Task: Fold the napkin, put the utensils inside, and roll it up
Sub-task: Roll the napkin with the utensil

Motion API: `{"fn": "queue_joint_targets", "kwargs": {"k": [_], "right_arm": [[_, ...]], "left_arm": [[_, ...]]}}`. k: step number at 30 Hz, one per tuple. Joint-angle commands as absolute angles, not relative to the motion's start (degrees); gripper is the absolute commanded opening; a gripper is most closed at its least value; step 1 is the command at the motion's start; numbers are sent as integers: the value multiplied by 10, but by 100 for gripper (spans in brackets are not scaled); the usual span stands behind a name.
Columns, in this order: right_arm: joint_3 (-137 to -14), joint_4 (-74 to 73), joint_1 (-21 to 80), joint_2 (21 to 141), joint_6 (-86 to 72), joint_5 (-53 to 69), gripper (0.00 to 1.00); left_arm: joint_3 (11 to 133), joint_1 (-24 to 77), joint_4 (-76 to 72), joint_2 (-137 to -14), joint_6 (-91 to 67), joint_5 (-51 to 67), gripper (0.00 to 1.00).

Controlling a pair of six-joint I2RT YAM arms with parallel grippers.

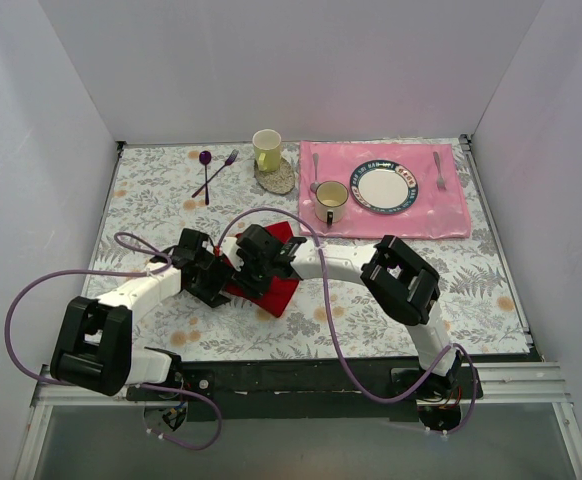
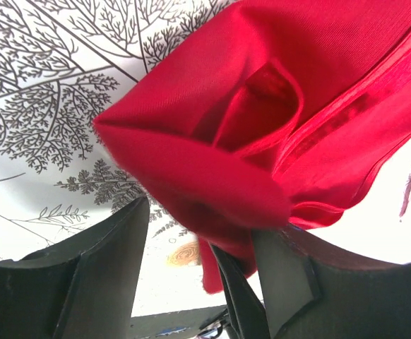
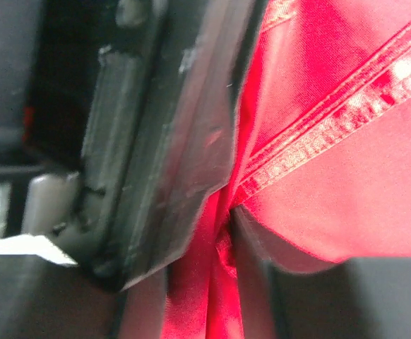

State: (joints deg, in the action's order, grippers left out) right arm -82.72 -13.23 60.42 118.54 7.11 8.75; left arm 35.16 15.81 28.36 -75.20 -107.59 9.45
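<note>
Your left end effector (image 2: 202, 229) stands open, bunched napkin (image 2: 262, 106) against one finger. Your right end effector (image 3: 223, 236) is closing on a napkin fold. Napkin's ctr-left on surface (image 1: 451, 285), near side of pink mat (image 1: 441, 215).

napkin (image 1: 279, 290): on the table (image 1: 471, 290), left of centre, near of the mug (image 1: 331, 203);
left gripper (image 2: 202, 220): at the napkin's left end;
right gripper (image 3: 223, 226): over the napkin;
placemat (image 1: 451, 215): far right;
plate (image 1: 383, 187): mid-placemat; fork (image 1: 438, 170) right of it; mug to its left;
cup (image 1: 266, 150): on coaster (image 1: 283, 182), left of placemat;
crossed spoon and fork (image 1: 214, 172): left of cup
</note>
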Motion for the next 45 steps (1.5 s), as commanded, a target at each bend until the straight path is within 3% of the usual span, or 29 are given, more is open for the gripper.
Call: {"fn": "queue_joint_targets", "kwargs": {"k": [1,8,20,24,27,29,33,38,45], "right_arm": [[-833,-151,599,1180,36,77,37],[-820,-142,595,1186,22,92,32],[-683,14,542,1175,-38,213,3],[-636,76,512,1179,-67,257,1],[-612,122,498,1189,-90,296,1],[-608,144,490,1208,-98,330,1],[-605,177,468,1243,-125,385,1],[-604,183,455,1262,-130,403,1],[-608,167,452,1264,-121,406,1]], "left_arm": [[338,162,280,-719,-1076,120,58],[349,161,286,-722,-1064,114,59],[417,155,358,-655,-997,17,71],[439,154,376,-625,-968,-25,72],[427,154,358,-622,-953,22,60],[403,154,315,-631,-945,69,42],[357,154,202,-657,-942,206,22],[336,155,127,-691,-953,230,10],[309,155,75,-728,-964,230,5]]}}
